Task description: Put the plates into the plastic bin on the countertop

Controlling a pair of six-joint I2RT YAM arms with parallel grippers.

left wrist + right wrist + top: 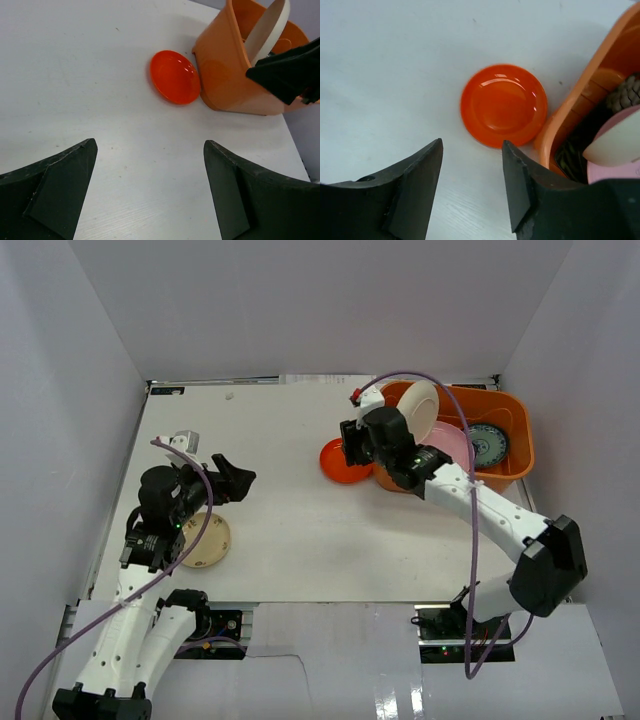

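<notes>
The small orange-red plate [340, 462] [504, 105] [175, 76] lies flat on the countertop [290, 520], against the left wall of the orange plastic bin [512, 468] [580, 95] [225, 75]. High above it hovers my right gripper [352, 440] [472, 150], open with nothing between its fingers. In the bin a white-cream plate [420, 410] [267, 27] leans upright, beside a pink plate [452, 445] [612, 172] and a blue-green patterned plate [488, 443]. A cream plate [207, 542] lies on the countertop, partly under my left arm. My left gripper [245, 480] [150, 150] is open and empty above bare countertop.
Pale walls [70, 390] close in the countertop on the left, back and right. The bin stands in the back right corner. A purple cable [465, 440] arcs over the bin from my right arm.
</notes>
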